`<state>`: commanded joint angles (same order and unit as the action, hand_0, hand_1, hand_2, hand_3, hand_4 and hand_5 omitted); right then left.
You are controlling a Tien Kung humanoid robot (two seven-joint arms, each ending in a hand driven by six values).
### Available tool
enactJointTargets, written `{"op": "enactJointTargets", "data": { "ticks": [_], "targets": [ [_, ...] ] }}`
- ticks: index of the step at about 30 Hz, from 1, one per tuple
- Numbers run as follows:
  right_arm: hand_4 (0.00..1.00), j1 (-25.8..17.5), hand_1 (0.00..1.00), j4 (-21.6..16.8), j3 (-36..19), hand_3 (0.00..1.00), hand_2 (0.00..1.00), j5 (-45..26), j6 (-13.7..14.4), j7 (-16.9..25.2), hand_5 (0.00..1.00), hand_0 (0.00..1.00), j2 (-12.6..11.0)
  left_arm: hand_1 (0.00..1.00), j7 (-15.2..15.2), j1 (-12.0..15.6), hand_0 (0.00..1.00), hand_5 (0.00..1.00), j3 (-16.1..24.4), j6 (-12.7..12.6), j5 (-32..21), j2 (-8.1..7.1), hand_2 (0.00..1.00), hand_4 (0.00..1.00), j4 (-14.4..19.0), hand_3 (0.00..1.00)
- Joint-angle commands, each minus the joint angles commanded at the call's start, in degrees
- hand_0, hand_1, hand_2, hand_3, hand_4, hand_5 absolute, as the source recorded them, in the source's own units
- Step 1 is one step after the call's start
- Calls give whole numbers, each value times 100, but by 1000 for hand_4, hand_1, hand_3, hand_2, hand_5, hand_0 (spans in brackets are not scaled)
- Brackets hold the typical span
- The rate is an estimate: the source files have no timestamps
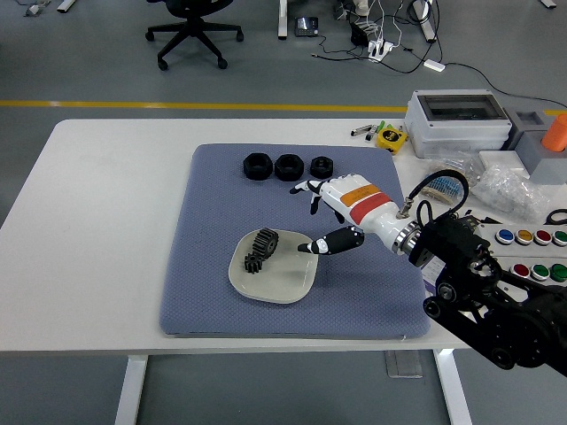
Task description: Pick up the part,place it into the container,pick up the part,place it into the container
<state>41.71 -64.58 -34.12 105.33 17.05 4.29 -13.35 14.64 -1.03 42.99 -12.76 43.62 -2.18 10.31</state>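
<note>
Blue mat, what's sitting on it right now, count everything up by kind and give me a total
Black nuts in a row at the mat's far edge: 3
Black gears, both in the dish: 2
White dish: 1
Total: 6

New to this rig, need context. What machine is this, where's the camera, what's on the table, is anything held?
It is a humanoid robot, filmed from a camera high on its own side, looking down over a white table. Only its right hand shows, a white five-fingered hand on a black arm, fingers spread, holding nothing. It hovers above the blue mat, just right of a white dish. Two black gears lie in the dish. Three black nuts sit in a row at the mat's far edge. A coloured button box and clutter are at the right.
</note>
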Motion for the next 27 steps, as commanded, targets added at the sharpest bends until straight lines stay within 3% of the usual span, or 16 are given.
{"op": "enactJointTargets", "data": {
  "ticks": [8, 9, 14, 15, 20, 21, 25, 26, 27],
  "targets": [
    [989, -304, 200, -506, -657, 750, 484, -1296, 376, -31, 413, 120, -227, 617, -4, -1, 618, 743, -7, -15, 33, 2, 677, 769, 0, 748],
    [998, -397, 354, -633, -763, 739, 588, -1557, 481, 67, 494, 206, -274, 617, -8, -5, 618, 743, -4, -17, 35, 3, 677, 769, 0, 747],
    [998, -782, 354, -1146, -1218, 739, 588, -2748, 538, 725, 494, 206, -438, 617, -25, -37, 618, 743, -3, -32, 18, 5, 677, 769, 0, 747],
    [998, -857, 552, -1227, -1314, 779, 714, -2972, 512, 853, 615, 353, -458, 618, -29, -38, 618, 750, -11, -37, -4, 5, 680, 771, 0, 749],
    [998, -1285, 552, -1536, -1775, 779, 714, -4201, 222, 1373, 615, 353, -606, 618, -34, -33, 618, 750, -37, -87, -187, 18, 680, 771, 0, 749],
    [998, -1363, 670, -1572, -1835, 850, 774, -4424, 184, 1412, 694, 569, -634, 621, -34, -33, 616, 751, -39, -87, -193, 17, 681, 771, 0, 748],
    [998, -1716, 670, -1680, -2071, 850, 774, -5430, 128, 1476, 694, 569, -712, 621, -37, -31, 616, 751, -44, -91, -209, 17, 681, 771, 0, 748],
    [998, -1910, 777, -1700, -2185, 874, 824, -5914, 86, 1490, 783, 773, -715, 620, -38, -26, 617, 749, -49, -98, -220, 19, 682, 767, 0, 748],
    [998, -1934, 777, -1702, -2198, 874, 824, -6026, 80, 1492, 783, 773, -714, 620, -38, -25, 617, 749, -48, -99, -220, 19, 682, 767, 0, 748]
  ]
}}
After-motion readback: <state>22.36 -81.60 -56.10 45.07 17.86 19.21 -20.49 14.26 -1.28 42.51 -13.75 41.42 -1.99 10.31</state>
